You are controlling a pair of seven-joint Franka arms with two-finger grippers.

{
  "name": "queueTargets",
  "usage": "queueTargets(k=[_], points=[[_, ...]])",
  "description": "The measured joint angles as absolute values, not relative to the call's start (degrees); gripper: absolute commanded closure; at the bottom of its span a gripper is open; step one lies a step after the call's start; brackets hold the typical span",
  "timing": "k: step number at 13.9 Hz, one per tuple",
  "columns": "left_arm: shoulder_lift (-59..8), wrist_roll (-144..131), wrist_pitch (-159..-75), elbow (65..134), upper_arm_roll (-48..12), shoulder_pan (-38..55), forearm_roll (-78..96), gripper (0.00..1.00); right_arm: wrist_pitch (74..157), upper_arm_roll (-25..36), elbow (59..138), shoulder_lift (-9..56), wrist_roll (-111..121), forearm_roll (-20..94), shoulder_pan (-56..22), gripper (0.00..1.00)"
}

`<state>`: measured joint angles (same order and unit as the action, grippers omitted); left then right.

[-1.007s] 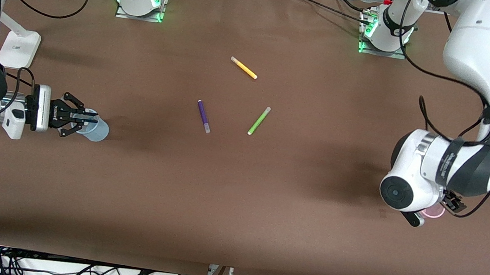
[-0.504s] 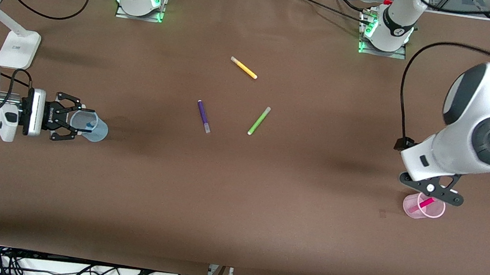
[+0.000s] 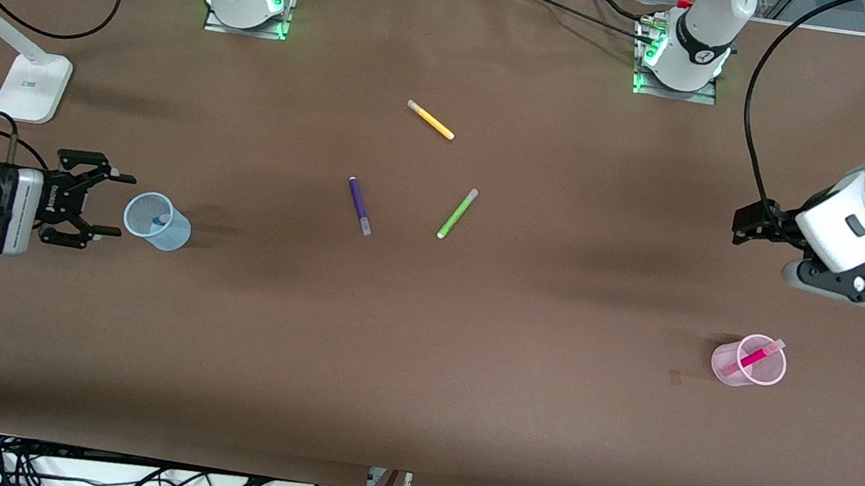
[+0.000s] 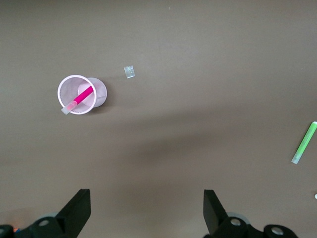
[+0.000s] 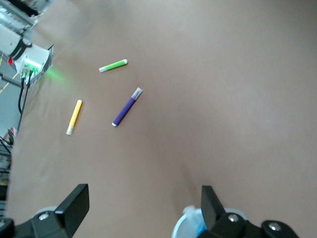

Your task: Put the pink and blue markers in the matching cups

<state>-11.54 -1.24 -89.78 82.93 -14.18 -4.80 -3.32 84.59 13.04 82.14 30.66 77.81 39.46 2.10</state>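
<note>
The pale pink cup stands upright near the left arm's end of the table with the pink marker leaning inside it. Both show in the left wrist view, the cup and the marker. My left gripper is open and empty, up in the air and apart from the pink cup. The pale blue cup stands near the right arm's end with the blue marker inside. My right gripper is open and empty beside the blue cup, not touching it.
A purple pen, a lime-green pen and a yellow pen lie mid-table. A white stand base sits near the right arm's end. A small scrap of tape lies by the pink cup.
My right gripper has opened and drawn back from the blue cup. My left arm has lifted up and away from the pink cup, which now shows whole with the marker in it.
</note>
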Motion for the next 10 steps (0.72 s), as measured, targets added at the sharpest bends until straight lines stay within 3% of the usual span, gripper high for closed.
queueTargets(k=[2, 4, 10], points=[[-6.04, -3.24, -95.9, 92.1, -14.33, -4.8, -2.42, 0.0, 80.8, 13.02, 78.21, 30.28, 67.82, 35.92, 2.09, 0.0], [-2.73, -4.24, -98.23, 97.12, -14.28, -4.81, -1.76, 0.0, 76.5, 12.97, 73.93, 30.12, 58.93, 32.5, 1.98, 0.0], [-0.97, -4.1, -98.75, 98.37, -13.74, -7.62, 0.03, 0.0, 73.51, 11.27, 70.54, 23.61, 32.38, 18.57, -1.15, 0.0]])
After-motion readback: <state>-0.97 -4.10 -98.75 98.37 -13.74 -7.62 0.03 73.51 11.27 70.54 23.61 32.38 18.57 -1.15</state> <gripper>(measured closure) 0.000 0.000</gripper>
